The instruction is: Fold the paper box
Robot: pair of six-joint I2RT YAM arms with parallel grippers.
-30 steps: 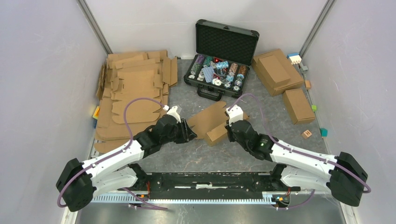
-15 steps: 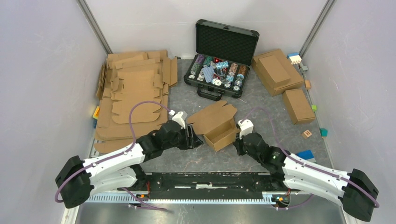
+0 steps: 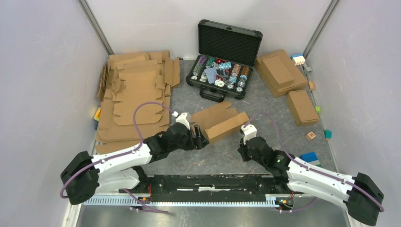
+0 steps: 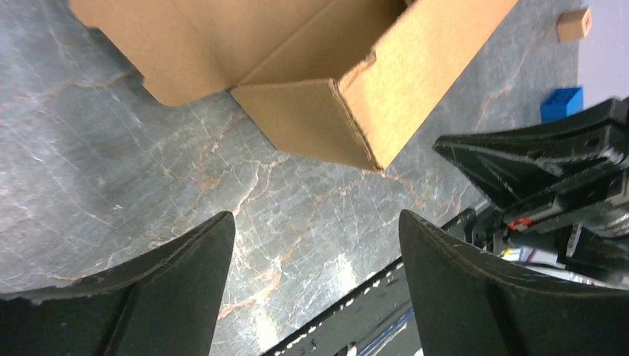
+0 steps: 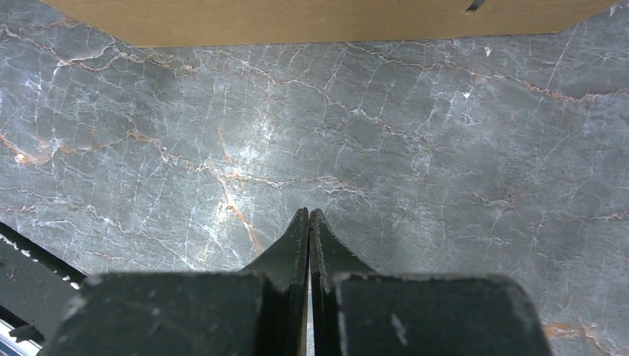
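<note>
**Left fingers wide at the box end, right fingers pressed together in front of it**

The left fingers (image 4: 185,274) stand wide apart and hold nothing. In the left wrist view, bare grey marbled surface (image 4: 148,170) shows between them. The near corner of the paper box (image 4: 334,89) sits just ahead of the gap and is not touching either fingertip. From above, the left fingers (image 3: 202,140) point at the left end of the paper box (image 3: 226,125).

The right fingers (image 5: 293,252) are pressed together with no gap and nothing between them. They rest low over the surface and aim at the long cardboard wall of the paper box (image 5: 297,18), which runs across the top of the right wrist view. A stretch of surface lies between the wall and the fingertips. In the top view, the right fingers (image 3: 241,143) sit near the front right of the box, apart from it.

The paper box lies mid-surface, between the two arms and in front of the open black case (image 3: 229,56). Its walls stand up and its long side is turned towards the arms. A flat flap with rounded corners spreads out behind it to the left.

A pile of flat cardboard blanks (image 3: 137,94) covers the left side. A wide cardboard box (image 3: 279,71) and a smaller one (image 3: 301,106) sit at the back right. A blue block (image 3: 309,156) lies near the right arm.
</note>
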